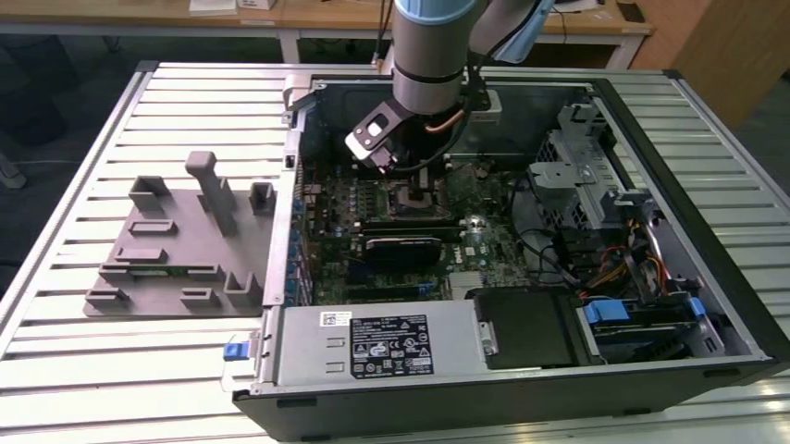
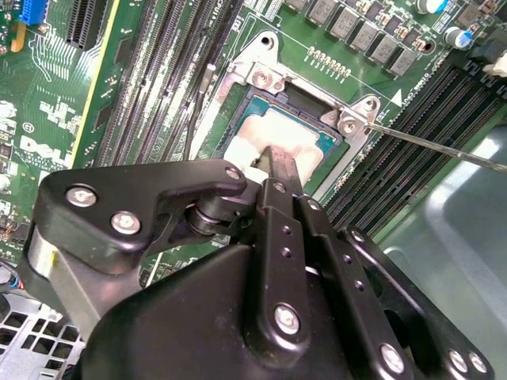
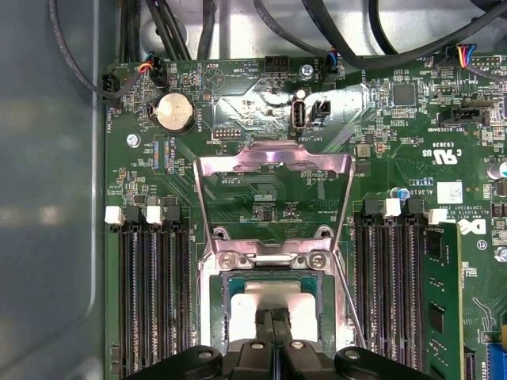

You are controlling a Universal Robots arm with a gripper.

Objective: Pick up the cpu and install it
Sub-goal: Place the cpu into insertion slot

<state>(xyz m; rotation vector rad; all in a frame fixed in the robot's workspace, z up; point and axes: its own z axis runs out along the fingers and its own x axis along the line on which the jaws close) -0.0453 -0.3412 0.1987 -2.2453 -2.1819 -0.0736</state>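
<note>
The cpu (image 3: 245, 310) lies flat in its socket on the motherboard (image 3: 396, 142). In both wrist views its metal top (image 2: 301, 131) reads pale silver under the light, framed by a thin darker edge. I see the gripper (image 3: 273, 317) standing directly over it, its two black fingers (image 2: 279, 170) clenched together with no gap between them and nothing visibly between the pads. The tips are at the chip's top face; I cannot tell whether they touch it.

Around the socket sits a bright metal retention frame (image 3: 269, 258). The load plate (image 3: 273, 168) is swung open and away from the chip, and the thin wire lever (image 2: 444, 148) stands free beside it. Black memory slots (image 3: 154, 293) flank the socket on both sides, with one green memory module (image 3: 440, 305) seated in the bank on the first wrist view's right. A coin cell battery (image 3: 174, 112) sits further out on the board.

In the exterior view, the arm (image 1: 432, 55) reaches down into an open desktop computer case (image 1: 728, 277) lying on its side. The case also holds a grey power supply (image 1: 370, 344), a black drive (image 1: 531, 328) and a metal drive cage (image 1: 580, 176). It rests on a slatted metal table (image 1: 185, 92). A grey fixture block (image 1: 185, 245) stands on the table to the exterior view's left of the case. A wooden desk (image 1: 321, 18) runs behind.
</note>
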